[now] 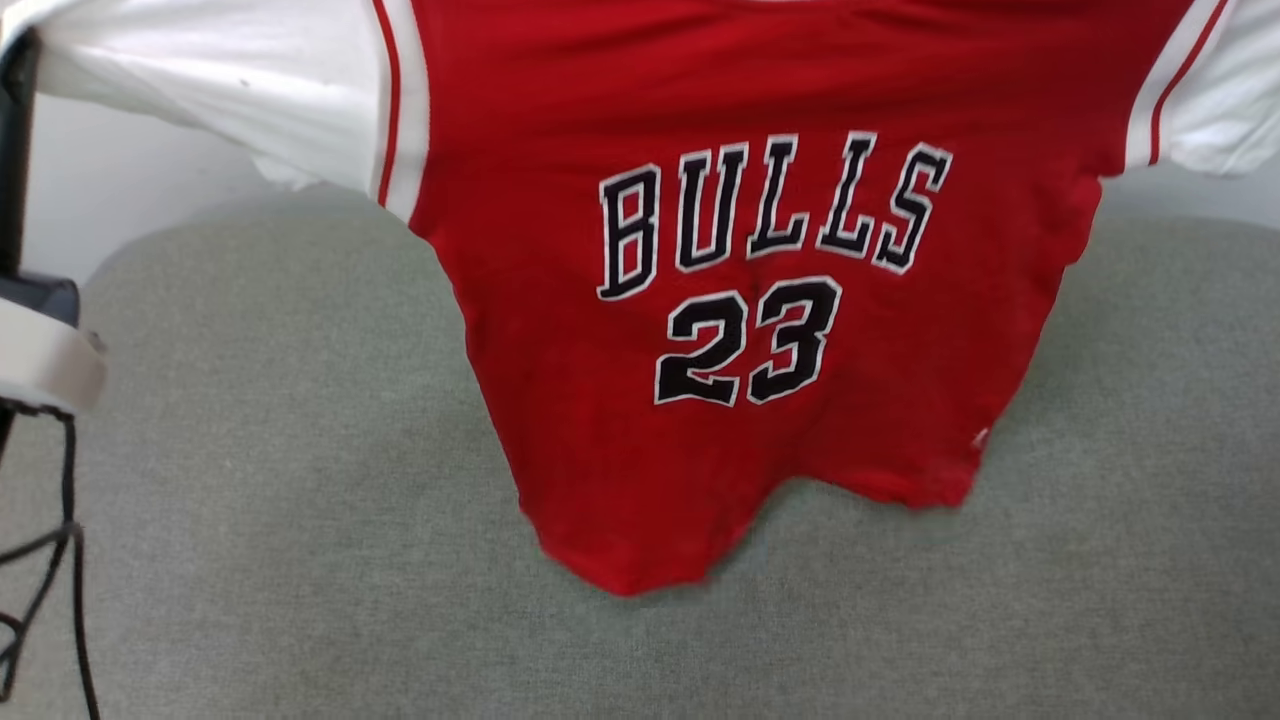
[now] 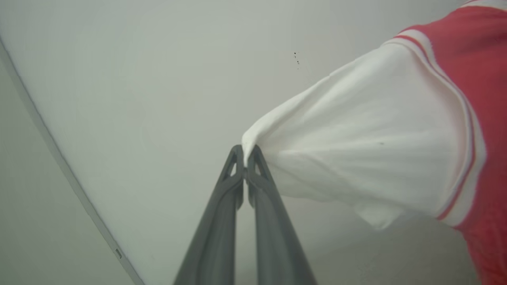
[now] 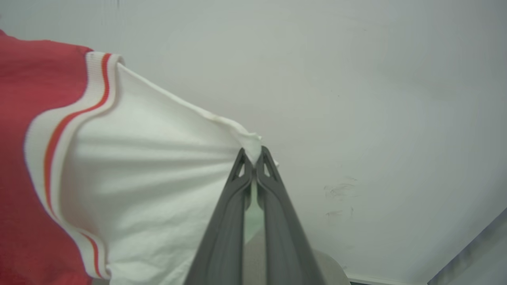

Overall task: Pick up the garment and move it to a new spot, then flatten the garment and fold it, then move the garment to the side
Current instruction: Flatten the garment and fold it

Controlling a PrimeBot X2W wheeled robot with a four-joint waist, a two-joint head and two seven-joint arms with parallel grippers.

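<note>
The garment [image 1: 700, 330], a red jersey with white sleeves and black "BULLS 23" lettering, hangs spread out in the air above a grey-green padded surface [image 1: 280, 560]. Its lower hem dangles just over that surface. In the left wrist view my left gripper [image 2: 246, 152] is shut on the tip of one white sleeve [image 2: 356, 150], which stretches taut to the right. In the right wrist view my right gripper [image 3: 252, 155] is shut on the tip of the other white sleeve [image 3: 150, 178], pulled taut from the left. The garment's collar is cut off by the head view's top edge.
A pale arm segment [image 1: 40, 350] with black cables [image 1: 60, 560] shows at the head view's left edge. A white wall [image 2: 138, 99] stands behind the padded surface.
</note>
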